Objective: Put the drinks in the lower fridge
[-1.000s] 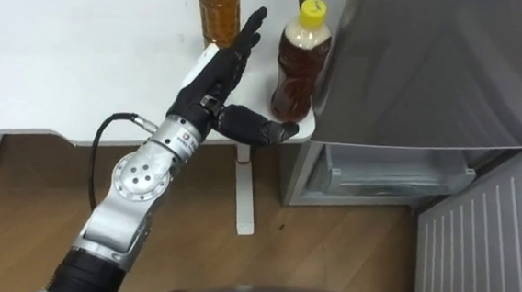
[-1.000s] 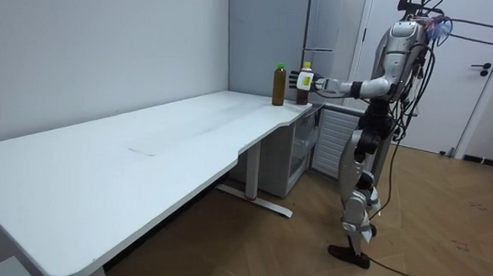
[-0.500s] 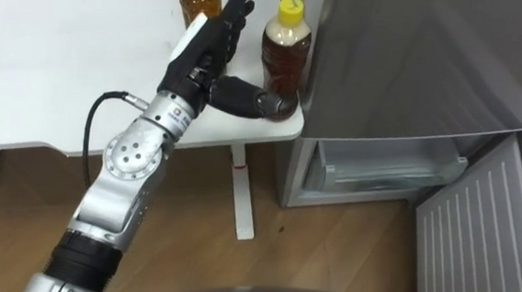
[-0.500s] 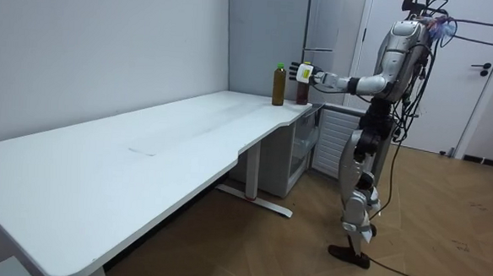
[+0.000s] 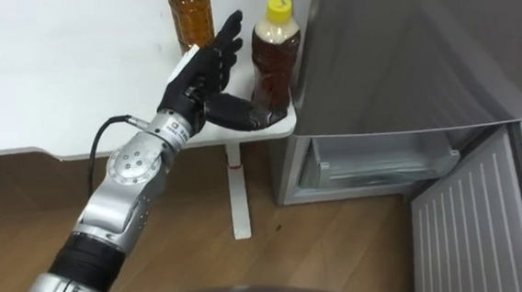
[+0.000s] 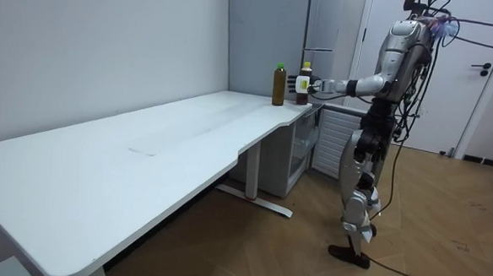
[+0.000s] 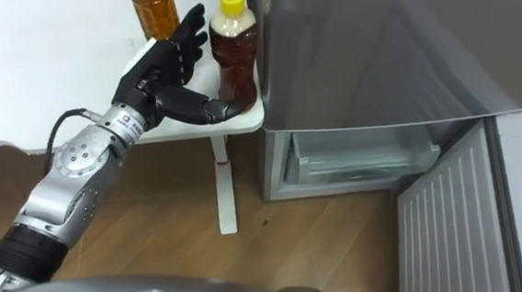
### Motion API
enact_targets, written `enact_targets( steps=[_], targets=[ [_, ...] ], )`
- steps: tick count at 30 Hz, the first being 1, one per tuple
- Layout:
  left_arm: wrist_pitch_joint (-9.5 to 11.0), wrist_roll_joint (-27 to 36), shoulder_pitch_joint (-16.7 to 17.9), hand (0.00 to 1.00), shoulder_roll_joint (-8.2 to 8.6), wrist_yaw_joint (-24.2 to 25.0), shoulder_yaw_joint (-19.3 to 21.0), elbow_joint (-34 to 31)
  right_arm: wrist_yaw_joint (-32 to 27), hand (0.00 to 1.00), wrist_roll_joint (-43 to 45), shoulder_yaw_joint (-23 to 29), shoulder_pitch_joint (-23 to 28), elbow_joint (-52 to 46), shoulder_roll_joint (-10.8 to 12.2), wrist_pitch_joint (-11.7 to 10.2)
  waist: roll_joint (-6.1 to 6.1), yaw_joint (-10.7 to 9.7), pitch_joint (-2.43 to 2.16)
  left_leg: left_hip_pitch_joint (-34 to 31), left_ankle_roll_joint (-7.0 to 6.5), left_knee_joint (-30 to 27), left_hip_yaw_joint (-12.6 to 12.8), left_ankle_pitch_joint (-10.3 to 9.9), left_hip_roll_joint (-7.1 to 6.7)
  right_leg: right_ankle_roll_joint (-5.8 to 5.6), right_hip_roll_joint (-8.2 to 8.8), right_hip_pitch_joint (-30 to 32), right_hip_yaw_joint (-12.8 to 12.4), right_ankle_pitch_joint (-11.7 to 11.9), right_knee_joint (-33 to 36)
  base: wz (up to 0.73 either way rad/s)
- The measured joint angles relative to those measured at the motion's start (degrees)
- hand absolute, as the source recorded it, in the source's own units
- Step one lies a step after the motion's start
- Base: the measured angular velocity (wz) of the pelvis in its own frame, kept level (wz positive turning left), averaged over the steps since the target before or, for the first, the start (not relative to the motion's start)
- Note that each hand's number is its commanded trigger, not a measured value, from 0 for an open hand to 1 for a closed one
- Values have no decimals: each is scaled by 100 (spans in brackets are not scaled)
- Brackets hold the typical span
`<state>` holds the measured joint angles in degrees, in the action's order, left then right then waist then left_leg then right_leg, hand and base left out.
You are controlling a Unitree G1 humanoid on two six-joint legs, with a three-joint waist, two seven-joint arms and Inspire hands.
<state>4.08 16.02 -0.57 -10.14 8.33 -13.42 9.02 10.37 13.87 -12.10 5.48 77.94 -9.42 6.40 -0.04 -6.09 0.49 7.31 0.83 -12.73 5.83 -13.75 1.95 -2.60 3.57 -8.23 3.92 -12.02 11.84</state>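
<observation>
Two drink bottles stand on the near right corner of the white table. One is dark tea with a yellow cap, right beside the fridge. The other is amber tea with a green cap, further back. My left hand is open, its straight fingers rising between the two bottles, just left of the dark one. Its thumb stretches out in front of that bottle's base. In the room view I stand at the table's end by the fridge, left hand held out at the bottles.
The grey fridge's upper body rises right of the table corner. Its lower compartment stands open with a clear drawer inside, and the white-lined door is swung out to my right. Wood floor lies below.
My left hand pushed forward between the bottles, then came back down a little beside the dark bottle, still open. Both bottles stand where they were; the head view shifted.
</observation>
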Motion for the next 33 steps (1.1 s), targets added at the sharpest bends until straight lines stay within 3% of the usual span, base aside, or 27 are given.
enact_targets(
  steps=[9, 26, 27, 28, 29, 33],
  targets=[
    [-46, 258, -9, 0, -12, 106, 129, 27, 195, 0, 14, 225, 15, -44, 13, 78, 16, -171, 37, 35, 0, 27, 154, 0, 34, 1, -30, 81, -158, 8, 71, -8],
    [-207, 468, -461, 0, -16, 192, 213, 234, 296, 0, 290, 453, 8, -85, 25, 120, 28, -203, 53, 27, 1, 48, 204, 0, 37, 1, -41, 138, -222, 8, 76, -1],
    [-209, 475, -461, 43, -15, 192, 212, 243, 294, 0, 293, 453, 14, -86, 25, 119, 27, -219, 53, 36, 1, 48, 207, 0, 37, 1, -41, 140, -223, 8, 76, 0],
    [-216, 476, -461, 64, -15, 192, 213, 245, 292, 0, 294, 454, 18, -94, 25, 121, 28, -221, 53, 40, 1, 47, 209, 0, 37, 1, -41, 147, -225, 8, 76, 0],
    [-217, 476, -461, 100, -15, 192, 213, 245, 290, 0, 294, 454, 23, -108, 25, 123, 29, -221, 52, 40, 1, 47, 210, 0, 37, 1, -41, 153, -225, 8, 76, 0],
    [-253, 475, -468, 100, -15, 191, 233, 244, 278, 0, 338, 459, 14, -212, 25, 123, 34, -269, 46, 36, 2, 44, 218, 0, 37, 1, -40, 175, -230, 8, 80, 0]
  ],
)
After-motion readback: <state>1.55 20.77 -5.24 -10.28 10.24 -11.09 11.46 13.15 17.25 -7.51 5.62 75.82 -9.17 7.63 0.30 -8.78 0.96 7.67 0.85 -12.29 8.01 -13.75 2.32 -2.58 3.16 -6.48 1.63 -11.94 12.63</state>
